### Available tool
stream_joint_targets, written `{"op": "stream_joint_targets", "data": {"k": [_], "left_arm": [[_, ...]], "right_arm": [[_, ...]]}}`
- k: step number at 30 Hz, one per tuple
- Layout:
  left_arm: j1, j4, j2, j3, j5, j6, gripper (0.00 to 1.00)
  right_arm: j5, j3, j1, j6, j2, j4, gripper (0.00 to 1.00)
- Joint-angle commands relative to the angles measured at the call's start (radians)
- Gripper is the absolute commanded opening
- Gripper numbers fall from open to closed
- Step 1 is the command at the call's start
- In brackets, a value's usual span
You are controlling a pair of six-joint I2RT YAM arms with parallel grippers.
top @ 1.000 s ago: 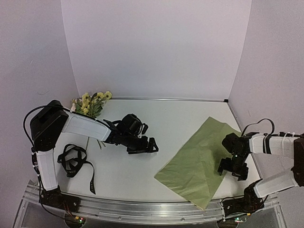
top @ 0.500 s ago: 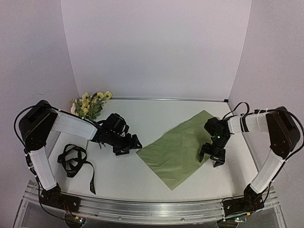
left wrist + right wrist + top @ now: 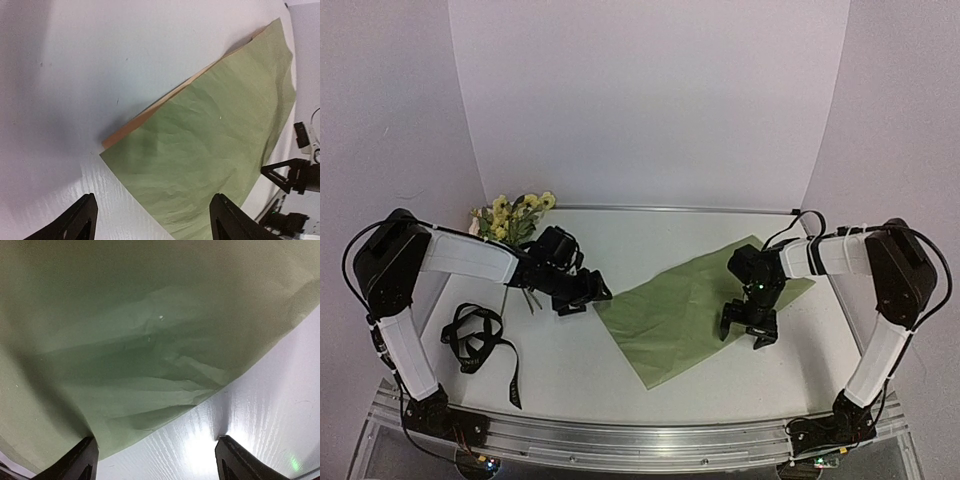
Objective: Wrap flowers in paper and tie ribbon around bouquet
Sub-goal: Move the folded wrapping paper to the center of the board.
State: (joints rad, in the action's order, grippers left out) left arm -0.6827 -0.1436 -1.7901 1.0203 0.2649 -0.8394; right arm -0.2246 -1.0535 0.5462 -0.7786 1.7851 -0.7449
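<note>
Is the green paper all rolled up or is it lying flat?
Lying flat. The paper is spread open on the table, green side up, slightly wrinkled; the flowers lie apart from it.

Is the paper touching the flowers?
Apart. The top view shows the flowers at the far left and the paper mid-table, with a stretch of table and the left gripper between them.

At back-left flowers (image 3: 515, 215), front-left ribbon (image 3: 475, 340), centre-right paper (image 3: 680, 310).

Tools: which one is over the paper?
The right tool: it is above the right part of the paper, while the left tool is at its left corner.
</note>
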Motion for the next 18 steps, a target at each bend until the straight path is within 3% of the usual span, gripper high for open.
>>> {"op": "stream_joint_targets", "data": {"k": [1,9,18], "left_arm": [[0.014,-0.12,-0.1,0.255,-0.094,0.28,0.8],[0.019,-0.171,-0.376,0.636,0.049,0.541,0.9],[-0.035,-0.253,-0.663,1.055,0.118,0.627,0.93]], "right_arm": [[0.093,0.02,0.0,-0.018,-0.085,-0.046,0.89],[0.044,0.102,-0.058,-0.119,-0.09,0.126,0.92],[0.014,0.128,-0.098,-0.124,-0.073,0.184,0.87]]}}
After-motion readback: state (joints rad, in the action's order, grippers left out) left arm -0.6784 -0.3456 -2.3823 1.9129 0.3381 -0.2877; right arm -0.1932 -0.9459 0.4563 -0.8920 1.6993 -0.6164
